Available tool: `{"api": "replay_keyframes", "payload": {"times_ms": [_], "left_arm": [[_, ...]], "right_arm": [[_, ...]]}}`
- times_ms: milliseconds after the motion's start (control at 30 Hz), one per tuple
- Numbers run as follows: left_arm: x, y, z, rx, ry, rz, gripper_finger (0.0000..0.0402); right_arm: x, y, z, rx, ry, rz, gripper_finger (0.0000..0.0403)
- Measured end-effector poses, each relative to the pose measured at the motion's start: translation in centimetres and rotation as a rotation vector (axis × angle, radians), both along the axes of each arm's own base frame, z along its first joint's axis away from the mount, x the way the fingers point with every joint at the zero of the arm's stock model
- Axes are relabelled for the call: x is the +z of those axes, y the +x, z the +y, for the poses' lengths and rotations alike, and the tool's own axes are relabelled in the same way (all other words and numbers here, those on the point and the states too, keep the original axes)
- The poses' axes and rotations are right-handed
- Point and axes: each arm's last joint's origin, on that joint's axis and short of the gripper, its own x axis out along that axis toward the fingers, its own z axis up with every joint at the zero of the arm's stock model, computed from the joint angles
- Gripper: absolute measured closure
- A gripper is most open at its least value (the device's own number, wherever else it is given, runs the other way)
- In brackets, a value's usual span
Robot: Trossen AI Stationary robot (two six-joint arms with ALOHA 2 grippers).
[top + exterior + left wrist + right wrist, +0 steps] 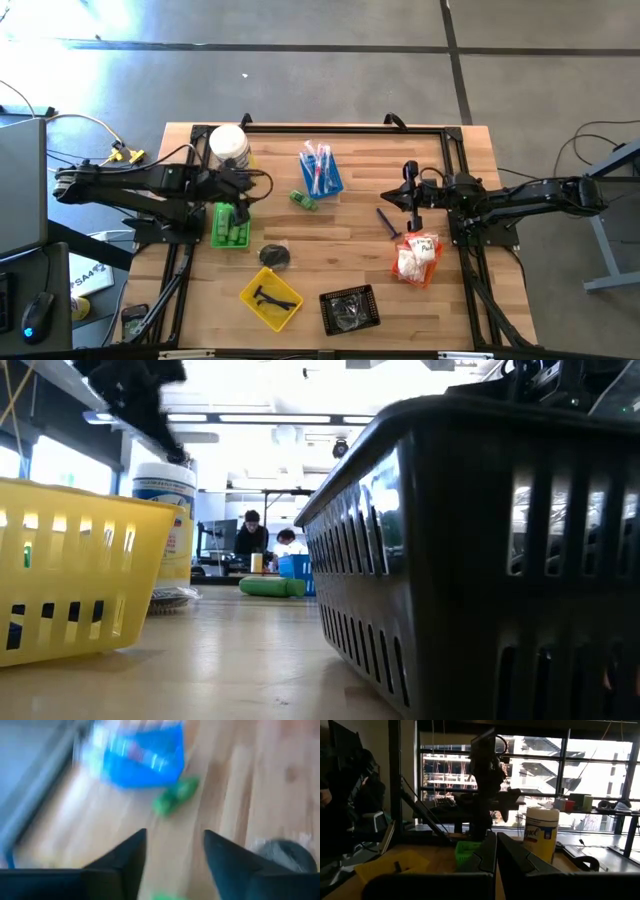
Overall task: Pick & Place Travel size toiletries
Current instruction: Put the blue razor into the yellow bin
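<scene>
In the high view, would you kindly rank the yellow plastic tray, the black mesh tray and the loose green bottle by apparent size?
1-2. Yellow plastic tray and black mesh tray: too alike to separate.
3. Loose green bottle: clearly smallest.

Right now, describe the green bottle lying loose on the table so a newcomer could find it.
Start at the blue tray of toothbrushes near the table's far edge. Just beside its left corner, on bare wood, lies the small green bottle. Unlike the other green bottles, it sits outside the green tray.

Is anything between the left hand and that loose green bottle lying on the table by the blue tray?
Nothing visible. The left hand, fingers apart and empty, looks across bare wood straight at the green bottle. The blue tray sits just beyond the bottle, and the green tray lies beside the hand, neither on the line between.
</scene>
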Motion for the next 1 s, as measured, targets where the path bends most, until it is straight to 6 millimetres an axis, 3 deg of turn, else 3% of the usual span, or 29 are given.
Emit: {"api": "replay_keyframes", "payload": {"times_ms": [100, 233, 333, 633, 1000], "left_arm": [[1.0, 1.1, -0.1, -0.154, 0.123, -0.08, 0.0283], [2.1, 1.8, -0.2, -0.226, 0.188, -0.2, 0.0385], [2.4, 1.3, -0.2, -0.257, 0.233, -0.231, 0.0388], [1.8, -4.1, -0.7, -0.416, 0.324, -0.49, 0.0401], [-3.7, -3.8, 0.1, -0.35, 0.344, -0.541, 0.0401]], "right_arm": [[0.0, 0.0, 0.0, 0.002, 0.017, 0.002, 0.0398], [0.0, 0.0, -0.2, -0.021, 0.042, 0.001, 0.0399], [0.0, -0.1, -0.7, -0.069, 0.095, 0.008, 0.04], [0.9, -1.7, -1.7, -0.003, 0.056, -0.012, 0.04], [1.1, -3.3, -3.8, 0.073, 0.143, 0.009, 0.04]]}}
